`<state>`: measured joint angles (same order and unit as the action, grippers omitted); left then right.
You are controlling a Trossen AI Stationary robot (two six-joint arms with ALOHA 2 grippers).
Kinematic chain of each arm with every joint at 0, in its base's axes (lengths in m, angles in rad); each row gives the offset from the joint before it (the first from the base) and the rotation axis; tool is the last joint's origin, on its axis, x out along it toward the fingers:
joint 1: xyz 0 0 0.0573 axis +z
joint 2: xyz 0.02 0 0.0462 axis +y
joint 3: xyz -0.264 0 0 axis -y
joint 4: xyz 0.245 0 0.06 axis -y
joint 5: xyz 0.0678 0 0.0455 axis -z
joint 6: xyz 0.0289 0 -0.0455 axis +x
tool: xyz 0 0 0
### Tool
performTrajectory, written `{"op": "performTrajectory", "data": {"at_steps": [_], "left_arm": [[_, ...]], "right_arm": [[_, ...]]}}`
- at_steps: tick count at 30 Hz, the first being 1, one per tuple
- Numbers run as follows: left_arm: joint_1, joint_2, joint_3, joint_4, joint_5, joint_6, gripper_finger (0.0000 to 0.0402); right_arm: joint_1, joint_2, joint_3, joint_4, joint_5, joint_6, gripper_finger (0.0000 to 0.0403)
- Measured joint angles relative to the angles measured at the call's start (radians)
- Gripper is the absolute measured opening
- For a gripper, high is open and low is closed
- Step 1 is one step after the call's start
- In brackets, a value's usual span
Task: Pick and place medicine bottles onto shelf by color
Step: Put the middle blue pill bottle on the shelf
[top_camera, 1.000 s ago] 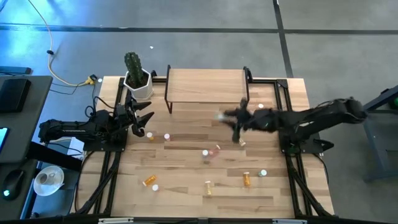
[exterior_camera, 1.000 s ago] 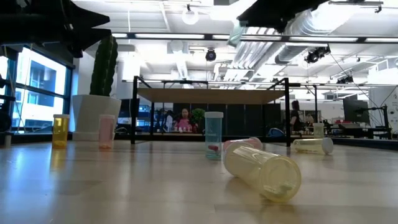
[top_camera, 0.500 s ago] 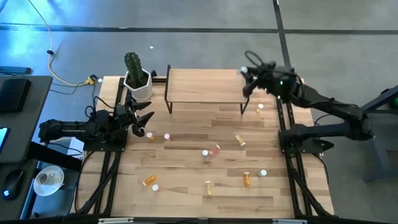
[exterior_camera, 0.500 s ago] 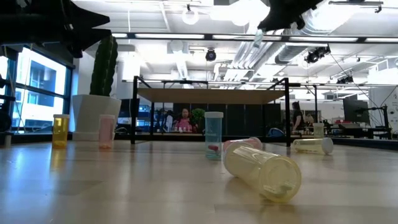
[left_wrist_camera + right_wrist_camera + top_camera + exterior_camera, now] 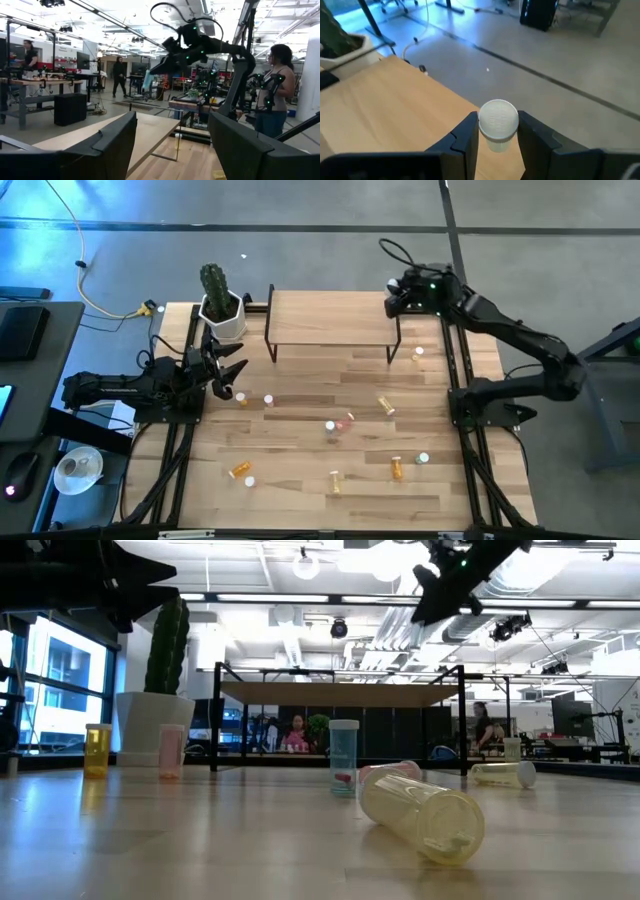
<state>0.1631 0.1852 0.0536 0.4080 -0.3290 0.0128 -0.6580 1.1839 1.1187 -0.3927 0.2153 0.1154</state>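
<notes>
While above the shelf's (image 5: pixel 330 317) right end, right gripper (image 5: pixel 497 131) clamped on a white-capped bottle (image 5: pixel 498 122); left gripper (image 5: pixel 232 370), left of shelf, fingers apart.

The tabletop (image 5: pixel 300 400) is pale, matt planked wood. The shelf (image 5: pixel 330 317) at its far edge has a smooth light-wood board on thin black metal legs. The bottle (image 5: pixel 498 122) in the right pincer (image 5: pixel 498 131) has a white matt plastic cap.

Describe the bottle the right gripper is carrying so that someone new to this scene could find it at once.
Start at the shelf, the light-wood board on black legs at the table's far side. Above its right end hangs the right gripper, shut on a bottle with a white cap. It is the only bottle off the table; all the others stand or lie on the tabletop.
</notes>
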Motion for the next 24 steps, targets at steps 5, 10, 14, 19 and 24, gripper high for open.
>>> {"op": "performTrajectory", "data": {"at_steps": [5, 10, 14, 19, 24], "left_arm": [[0.000, 0.000, 0.000, 0.000, 0.000, 0.003, 0.0239], [0.000, 0.000, 0.000, 0.000, 0.000, 0.009, 0.0239], [0.000, 0.000, 0.000, 0.000, 0.000, 0.009, 0.0239], [0.000, 0.000, 0.000, 0.000, 0.000, 0.007, 0.0239], [0.000, 0.000, 0.000, 0.000, 0.000, 0.009, 0.0239]], "right_arm": [[-0.023, 0.071, 0.000, 0.000, -0.031, 0.019, 0.0103], [-0.030, 0.132, 0.000, 0.003, -0.034, 0.031, 0.0103], [-0.030, 0.173, 0.000, 0.039, -0.054, 0.041, 0.0103], [-0.040, 0.186, 0.005, 0.067, -0.070, 0.042, 0.0103], [-0.064, 0.186, 0.044, 0.025, -0.074, 0.069, 0.0103]]}}
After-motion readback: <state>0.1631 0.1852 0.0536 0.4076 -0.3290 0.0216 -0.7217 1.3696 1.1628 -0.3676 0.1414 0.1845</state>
